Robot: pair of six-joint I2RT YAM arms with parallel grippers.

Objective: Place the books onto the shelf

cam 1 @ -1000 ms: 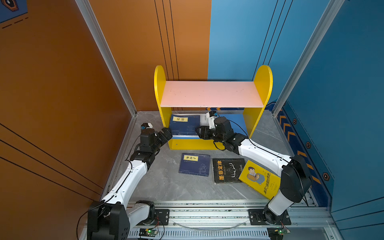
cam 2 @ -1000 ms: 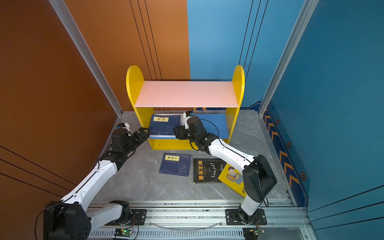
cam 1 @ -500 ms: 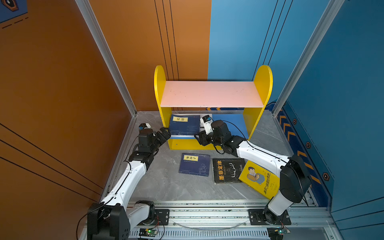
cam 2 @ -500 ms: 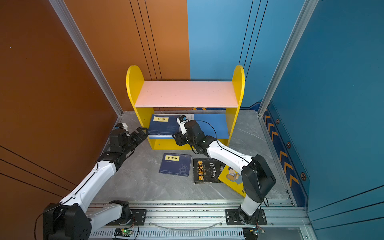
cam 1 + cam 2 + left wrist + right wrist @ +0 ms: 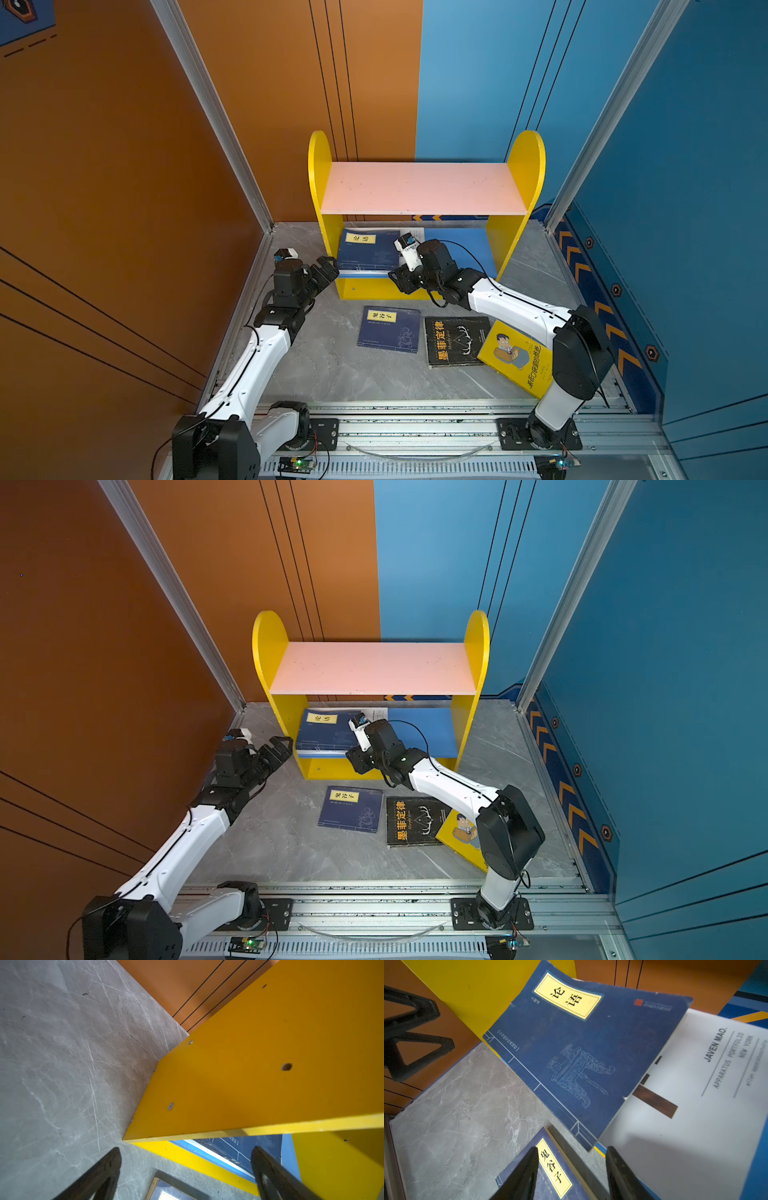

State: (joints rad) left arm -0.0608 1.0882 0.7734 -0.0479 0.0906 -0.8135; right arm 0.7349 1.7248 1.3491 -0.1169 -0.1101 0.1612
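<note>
**A:** Status?

**B:** The shelf (image 5: 524, 166) sits against the back wall and its pink top board is bare. The lower board (image 5: 465, 249) carries a navy book (image 5: 365, 253) at its left end, lying partly over a white book (image 5: 695, 1105). Three more lie flat on the floor (image 5: 332, 374) in front. Left to right they are the floor navy book (image 5: 388, 330), the black book (image 5: 455, 340) and the yellow book (image 5: 515, 357). The last two are touching.

**A:** Grippers?

**B:** Both are empty. The left gripper (image 5: 328, 268) gapes wide at the front edge of the shelf's left side panel. The right gripper (image 5: 401, 280) has its jaws partly apart on nothing and hovers at the lower board's front edge.

**A:** Next pick?

**B:** I'd take the floor navy book with the right arm. It lies just in front of and below that gripper, and the left looks farther off. Its long axis runs parallel to the shelf front, with the label at the left shelfward corner. I'd come down on a long edge.
</note>
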